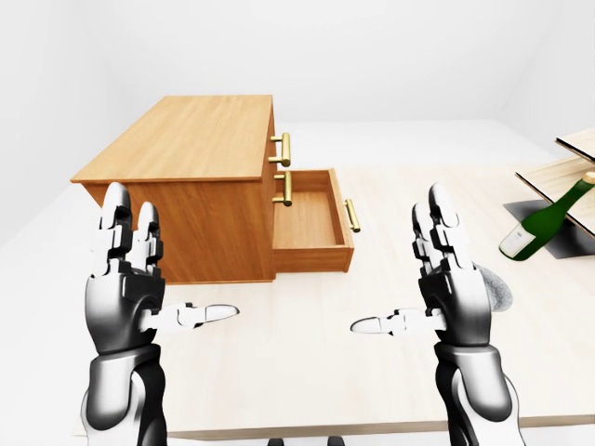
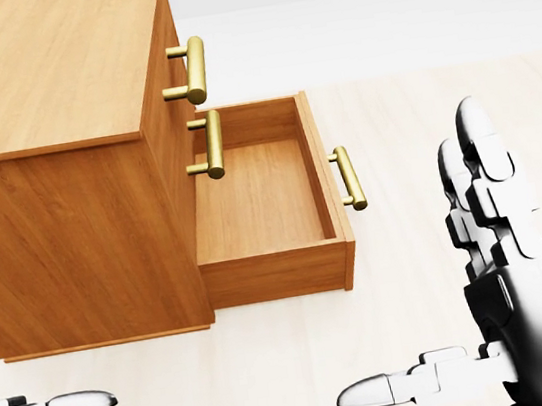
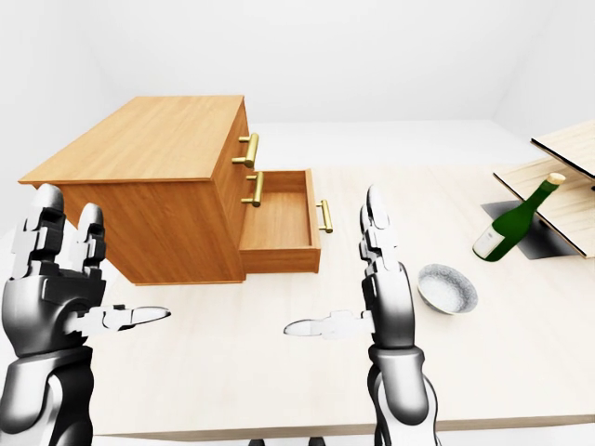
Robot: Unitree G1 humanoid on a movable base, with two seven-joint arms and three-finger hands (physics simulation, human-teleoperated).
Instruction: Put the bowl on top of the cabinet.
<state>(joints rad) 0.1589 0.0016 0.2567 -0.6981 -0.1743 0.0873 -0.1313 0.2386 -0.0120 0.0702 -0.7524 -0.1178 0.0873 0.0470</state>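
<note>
A grey speckled bowl rests on the pale table, just right of my right hand; in the left-eye view that hand partly hides it. The wooden cabinet stands at the upper left with its flat top bare and its bottom drawer pulled out, nothing showing inside. My left hand is raised at the lower left, below the cabinet's side. Both hands are open with fingers upright and thumbs pointing inward, holding nothing.
A green wine bottle leans against a wooden rack at the right edge. Brass handles stick out from the cabinet's drawers. The table's near edge runs along the bottom of the view.
</note>
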